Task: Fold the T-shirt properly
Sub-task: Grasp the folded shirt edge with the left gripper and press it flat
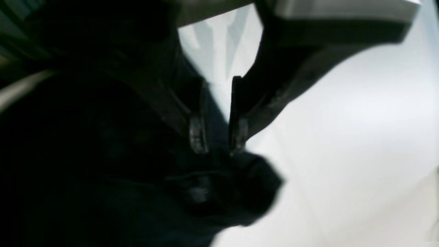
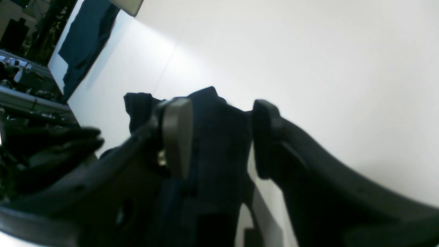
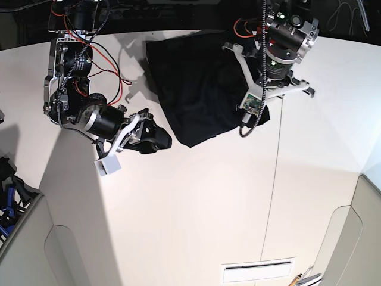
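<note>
The black T-shirt (image 3: 196, 83) hangs bunched from my left gripper above the far middle of the white table, its lowest tip pointing toward me. My left gripper (image 3: 260, 116) is at the shirt's right corner. In the left wrist view its fingers (image 1: 199, 137) stand nearly together, and the left gripper (image 1: 218, 147) pinches a dark wad of T-shirt (image 1: 253, 185). My right gripper (image 3: 162, 140) is at the shirt's lower left tip. In the right wrist view the right gripper (image 2: 219, 106) has wider-set jaws, with T-shirt fabric (image 2: 219, 144) seen through the gap.
The white table (image 3: 196, 208) has a seam running down its right half and a slot (image 3: 259, 271) near the front edge. Red wires (image 3: 113, 65) hang along the arm on the left. Dark clutter (image 3: 9, 190) sits off the table's left side. More dark cloth (image 2: 85, 37) reaches the far table edge.
</note>
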Controlling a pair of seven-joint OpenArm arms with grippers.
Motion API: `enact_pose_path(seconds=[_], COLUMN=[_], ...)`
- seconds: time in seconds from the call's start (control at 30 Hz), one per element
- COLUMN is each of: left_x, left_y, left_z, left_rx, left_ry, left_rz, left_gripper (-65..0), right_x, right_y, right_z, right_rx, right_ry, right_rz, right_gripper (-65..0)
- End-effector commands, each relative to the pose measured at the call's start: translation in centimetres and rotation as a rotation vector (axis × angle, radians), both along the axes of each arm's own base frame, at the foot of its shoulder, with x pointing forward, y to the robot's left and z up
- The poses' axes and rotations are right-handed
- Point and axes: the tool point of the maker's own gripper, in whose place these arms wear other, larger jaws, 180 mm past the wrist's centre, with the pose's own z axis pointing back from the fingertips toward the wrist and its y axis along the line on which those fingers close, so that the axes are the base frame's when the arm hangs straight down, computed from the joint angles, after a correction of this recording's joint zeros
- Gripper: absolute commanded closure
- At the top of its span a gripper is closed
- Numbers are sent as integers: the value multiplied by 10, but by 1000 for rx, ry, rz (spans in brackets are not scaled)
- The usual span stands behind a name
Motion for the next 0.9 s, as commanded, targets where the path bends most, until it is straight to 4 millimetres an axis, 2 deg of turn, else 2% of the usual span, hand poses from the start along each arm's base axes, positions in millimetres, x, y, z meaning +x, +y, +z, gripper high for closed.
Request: enact_pose_path(seconds=[0.0,0.03,0.17,0.3,0.4,0.53,0.63,0.7,0.87], left_x=[8,12,24,30,29,24,22,22,30], left_y=[-3,-7,-45,-56,-56,-48,-32,-20,5], left_z=[12,17,43,49,28,-22,-53,-58,-45], left_rx=[-26,-49,-244,-328,-330,-289,-192,-123,-41], left_ry=[-64,-99,-236,-238,-179,-47,44,64,23], left_rz=[0,-10,-121,-133,-122,-91,-67,-46,23], left_gripper=[-136,-136,-136,-136,-136,-136,-136,-136,-136], right_x=[8,8,8,8,8,8,8,8,8], right_y=[1,1,1,1,1,1,1,1,1], right_z=[17,17,17,17,17,17,17,16,16], right_rx=[23,24,24,24,24,24,24,24,23], right_ry=[-57,-58,-57,-58,-58,-58,-57,-57,-57], right_rz=[1,1,1,1,1,1,1,1,1], right_gripper=[-280,-280,-280,-280,-280,-280,-280,-280,-280])
